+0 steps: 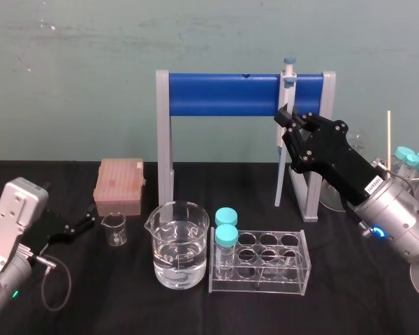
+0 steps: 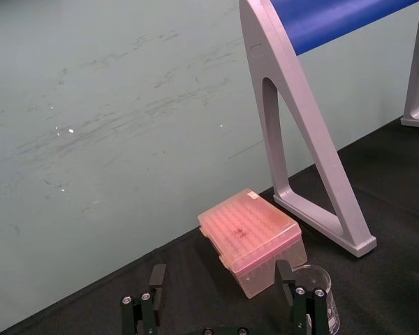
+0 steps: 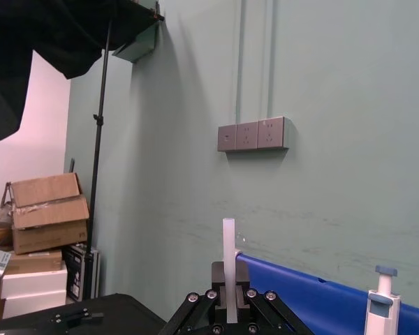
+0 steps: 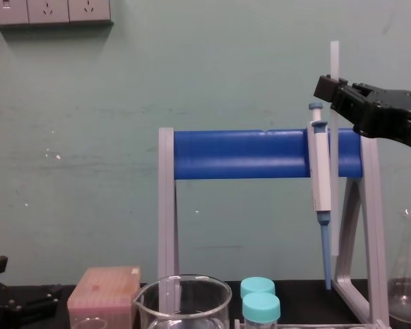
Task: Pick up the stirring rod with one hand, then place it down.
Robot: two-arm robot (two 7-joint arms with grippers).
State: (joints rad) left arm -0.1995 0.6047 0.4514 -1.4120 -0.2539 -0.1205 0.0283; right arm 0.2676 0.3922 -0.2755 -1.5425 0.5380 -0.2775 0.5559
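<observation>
Hard to read: in the head view I can't separate the stirring rod from the pipette (image 4: 320, 171) hanging on the blue stand (image 1: 223, 94), since both sit behind the right end effector (image 1: 293, 122). The chest view clears this up. The stirring rod (image 4: 334, 58) hangs upright just beside the pipette. Its top pokes above the right end effector (image 4: 339, 92), its middle is covered by the fingers, and its lower length runs down in front of the stand's right leg. The lower end is well off the black surface (image 1: 363, 293). The chest view cuts the right arm off at the edge. It also crops the large beaker (image 1: 178, 244) and the tube rack (image 1: 265, 262) at the bottom.

Right end effector: raised at the height of the stand's crossbar, fingers narrow and clamped on the rod. In the right wrist view the rod (image 3: 228, 258) stands straight up between the fingers, and its lower part runs out of view.

Left end effector (image 1: 87, 220): parked low on the left of the surface, near the small beaker (image 1: 114, 229) and the pink tip box (image 1: 119, 187). In the left wrist view its fingers (image 2: 150, 296) are spread wide with nothing between them.
</observation>
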